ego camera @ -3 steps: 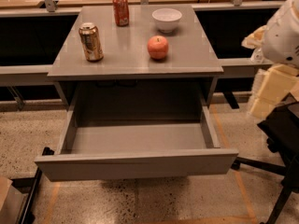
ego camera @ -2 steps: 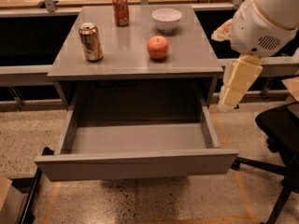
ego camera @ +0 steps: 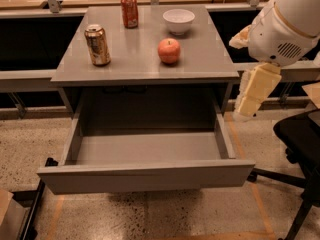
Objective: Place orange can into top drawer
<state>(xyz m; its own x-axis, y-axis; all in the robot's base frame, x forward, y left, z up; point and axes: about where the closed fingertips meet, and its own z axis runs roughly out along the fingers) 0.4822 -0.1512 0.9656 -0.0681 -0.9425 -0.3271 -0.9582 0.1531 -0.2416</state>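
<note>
The orange can (ego camera: 97, 45) stands upright on the left part of the grey table top (ego camera: 135, 66). The top drawer (ego camera: 145, 177) below it is pulled fully open and nothing lies inside. My gripper (ego camera: 246, 111) hangs pointing down at the table's right side, just outside the drawer's right wall and above the height of the table top. It holds nothing that I can see. It is far from the can, about a table's width to its right.
A red soda can (ego camera: 129, 10) and a white bowl (ego camera: 178, 20) stand at the back of the table. A red apple (ego camera: 169, 50) sits mid-right. A black office chair (ego camera: 300, 134) stands at the right, close to my arm.
My arm has swung in from the right edge toward the table's right side, and the gripper now hangs closer to the drawer. The objects on the table have not moved.
</note>
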